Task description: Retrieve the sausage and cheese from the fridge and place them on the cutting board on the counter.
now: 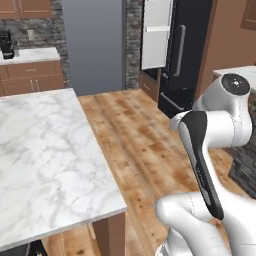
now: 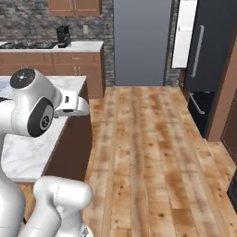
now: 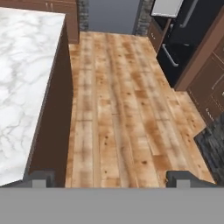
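Observation:
The black fridge [image 1: 186,60] stands across the wooden floor at the far right, also seen in the right base view [image 2: 209,51] and the hand view [image 3: 183,37]. One upper door [image 1: 157,33] is swung open, showing its white inner side. The white marble counter [image 1: 45,155] lies to the left, with its edge running down the hand view [image 3: 22,78]. My gripper [image 3: 113,180] hangs open beside the counter's corner, above the floor, its fingertips [image 3: 40,179] wide apart with nothing between them. The sausage, the cheese and the cutting board are out of view.
Bare wooden floor [image 3: 122,109] stretches from the counter to the fridge. Brown cabinets [image 3: 210,87] flank the fridge on the right. A wall counter with a stove and a dark coffee machine [image 2: 63,35] runs along the back. A grey panel [image 2: 141,41] stands beside it.

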